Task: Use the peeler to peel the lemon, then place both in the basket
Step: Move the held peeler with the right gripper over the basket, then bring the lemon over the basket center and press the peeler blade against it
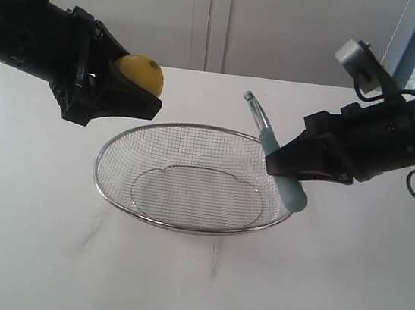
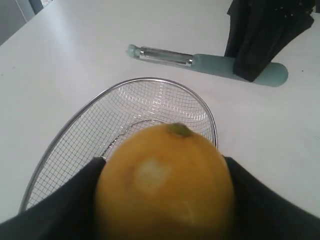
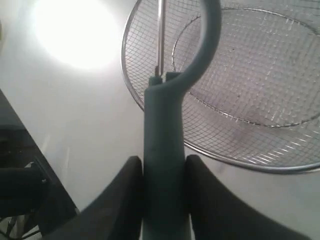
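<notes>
My left gripper [image 1: 128,87] is shut on the yellow lemon [image 1: 143,75], held in the air above the far left rim of the wire basket [image 1: 111,188]. In the left wrist view the lemon [image 2: 165,182] fills the space between the black fingers [image 2: 260,200] and carries a pale patch of shine. My right gripper [image 1: 279,162] is shut on the teal handle of the peeler [image 1: 270,140], at the basket's right rim, with the metal blade head tilted up and back. In the right wrist view the peeler [image 3: 162,145] runs between both fingers [image 3: 125,190] over the basket [image 3: 130,95].
The basket stands empty on a white table [image 1: 28,238]. A wall with pale panels [image 1: 210,18] rises behind the table's far edge. Both black arms hang over the table's left and right sides.
</notes>
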Robot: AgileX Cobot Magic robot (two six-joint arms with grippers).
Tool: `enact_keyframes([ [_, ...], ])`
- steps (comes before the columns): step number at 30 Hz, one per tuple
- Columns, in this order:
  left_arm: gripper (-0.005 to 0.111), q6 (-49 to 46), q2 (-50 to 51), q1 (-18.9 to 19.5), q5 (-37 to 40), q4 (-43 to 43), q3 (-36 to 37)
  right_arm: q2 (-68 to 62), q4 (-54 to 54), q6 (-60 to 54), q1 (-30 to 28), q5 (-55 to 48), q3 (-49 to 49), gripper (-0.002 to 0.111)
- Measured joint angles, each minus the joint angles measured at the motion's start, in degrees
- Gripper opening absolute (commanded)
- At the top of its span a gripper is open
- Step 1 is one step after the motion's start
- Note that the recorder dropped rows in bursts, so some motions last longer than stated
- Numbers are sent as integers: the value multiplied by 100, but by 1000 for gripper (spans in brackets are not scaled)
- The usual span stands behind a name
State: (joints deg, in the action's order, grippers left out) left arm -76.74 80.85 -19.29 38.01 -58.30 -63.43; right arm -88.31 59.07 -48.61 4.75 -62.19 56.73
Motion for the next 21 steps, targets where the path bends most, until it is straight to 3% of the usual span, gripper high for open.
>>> enact_keyframes([
  [11,0,-125,0,0,288,-806,10,-277,493,-170,541,-13,0,0],
  [16,0,-1417,84,0,347,-2173,10,-286,831,-382,554,-3,0,0],
  [21,0,-2090,205,-5,903,-2473,10,-286,902,-449,554,7,0,0],
])
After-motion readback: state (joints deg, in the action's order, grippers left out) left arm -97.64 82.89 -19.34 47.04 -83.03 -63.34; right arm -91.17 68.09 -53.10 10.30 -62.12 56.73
